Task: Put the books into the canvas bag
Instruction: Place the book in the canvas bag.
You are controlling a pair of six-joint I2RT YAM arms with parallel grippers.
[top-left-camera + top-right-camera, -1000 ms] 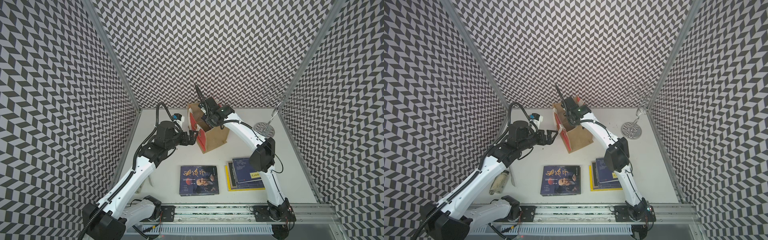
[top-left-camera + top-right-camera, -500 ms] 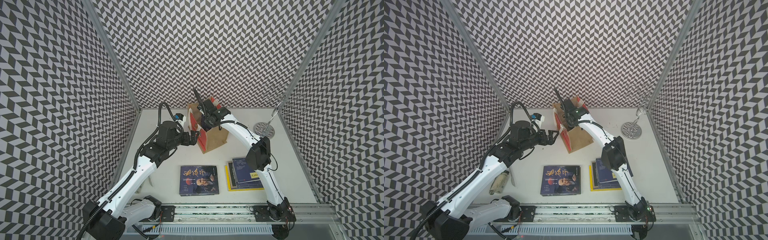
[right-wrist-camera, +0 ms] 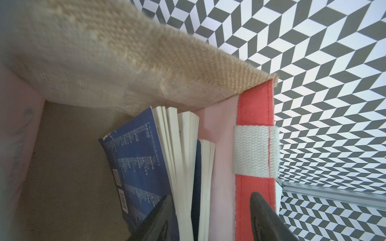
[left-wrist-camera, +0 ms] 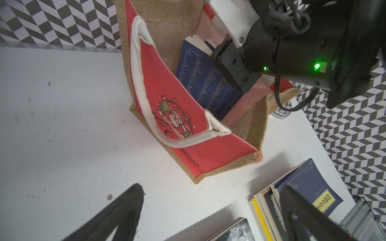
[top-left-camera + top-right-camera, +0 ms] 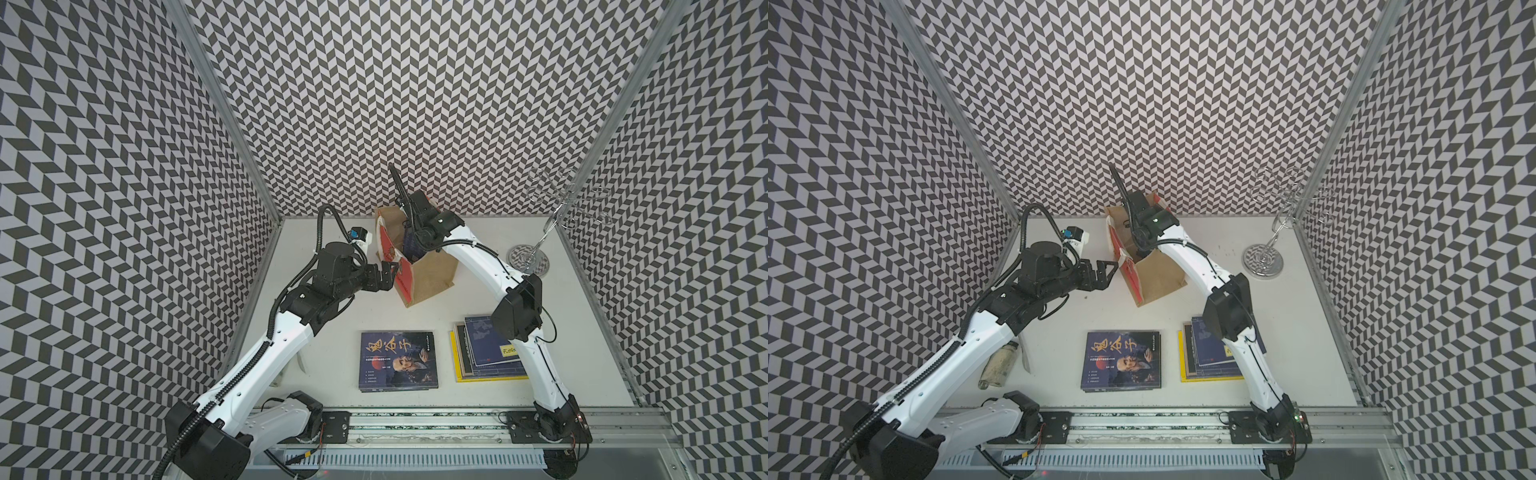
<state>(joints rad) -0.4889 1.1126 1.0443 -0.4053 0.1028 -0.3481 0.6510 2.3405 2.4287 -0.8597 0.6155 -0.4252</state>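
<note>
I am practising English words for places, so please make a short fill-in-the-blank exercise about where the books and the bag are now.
1. Two navy books stand inside the canvas ____.
2. The bag stands on the white ____.
3. The book with a bearded man on its cover lies ____ on the table.
4. The stack of books lies partly under the ____ arm.

Missing words: bag; table; flat; right

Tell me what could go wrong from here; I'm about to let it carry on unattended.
1. The right hand sits open inside the canvas bag, over the navy books; withdrawing could snag the wall and tip the bag.
2. The left hand is open, not gripping the bag.
</note>
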